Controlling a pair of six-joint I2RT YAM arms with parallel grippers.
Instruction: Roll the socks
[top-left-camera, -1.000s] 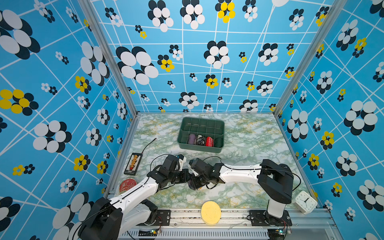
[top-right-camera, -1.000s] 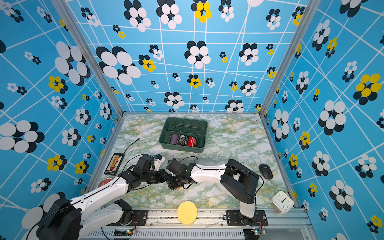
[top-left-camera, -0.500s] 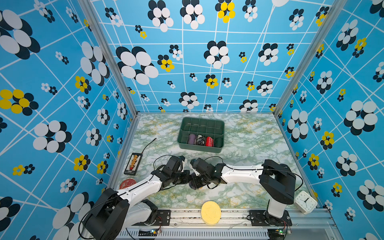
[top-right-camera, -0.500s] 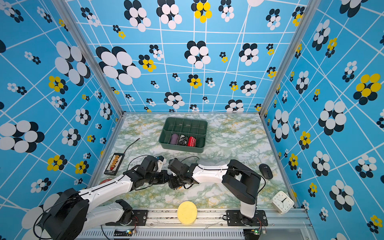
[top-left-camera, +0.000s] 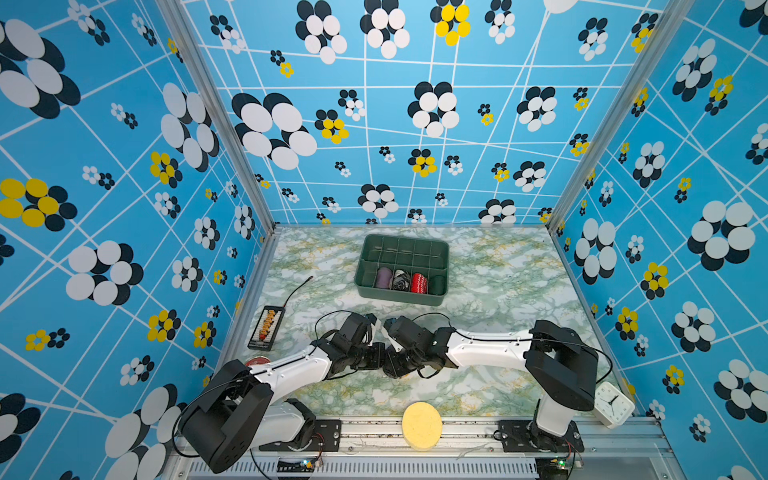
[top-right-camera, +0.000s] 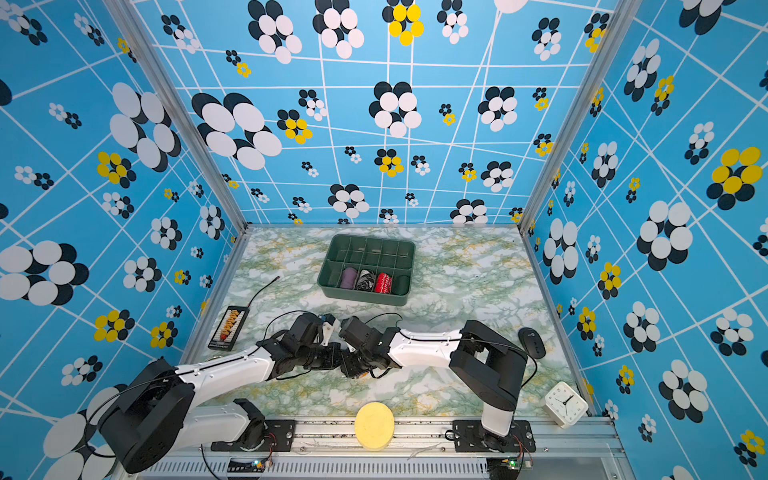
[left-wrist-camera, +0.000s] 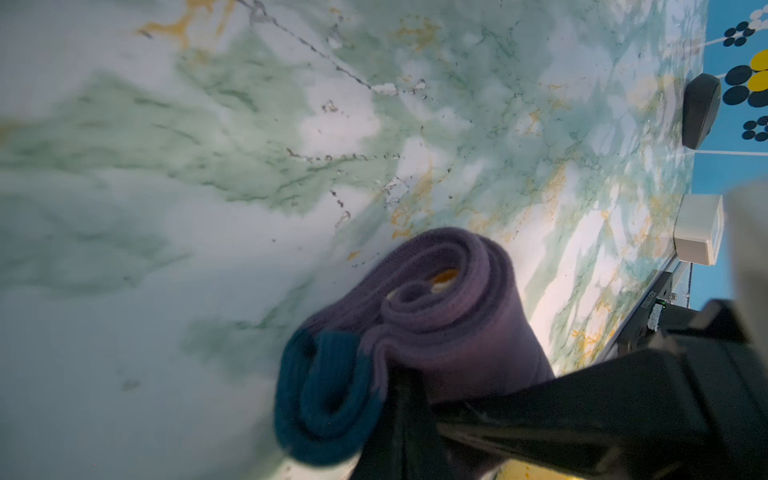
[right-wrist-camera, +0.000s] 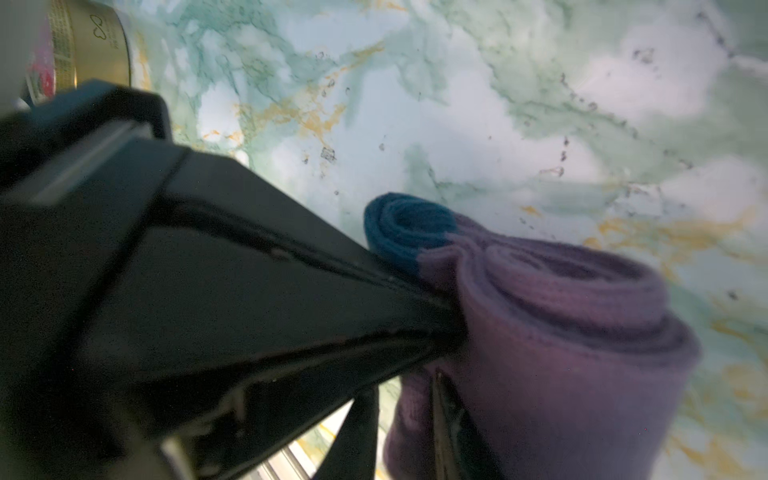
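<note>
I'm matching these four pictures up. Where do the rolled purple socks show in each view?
Left wrist: socks close up, spiral end facing the camera.
Right wrist: socks also close up, pinched by the left gripper.
Top view: hidden where the left gripper meets the right gripper.
Top view: hidden likewise, between left gripper and right gripper.
Shared landmark: the green marbled table, behind the socks in both wrist views.
</note>
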